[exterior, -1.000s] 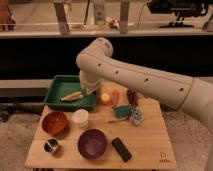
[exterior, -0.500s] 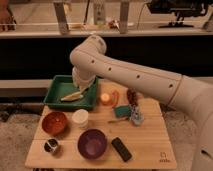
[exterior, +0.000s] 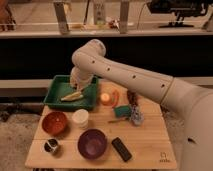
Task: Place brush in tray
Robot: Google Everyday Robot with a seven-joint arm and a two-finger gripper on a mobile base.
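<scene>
The green tray [exterior: 59,85] stands at the table's back left. My gripper [exterior: 80,88] hangs high over the tray's middle, at the end of the white arm [exterior: 130,75] that reaches in from the right. A pale yellowish long thing [exterior: 71,96] lies in the tray below the gripper. A small black and whitish thing [exterior: 51,146] that looks like a cup lies at the table's front left corner, far from the gripper. Whether the gripper holds anything is hidden.
In front of the tray stand a white cup [exterior: 80,118], a red bowl [exterior: 54,122] and a purple bowl [exterior: 92,143]. A flat black block [exterior: 121,148] lies front centre. An orange ball [exterior: 105,98], a green sponge [exterior: 122,111] and a thin brown stick [exterior: 117,120] lie to the right.
The arm has swung left and lowered, bringing the gripper from the tray's right edge to over its middle. The things on the table have not moved.
</scene>
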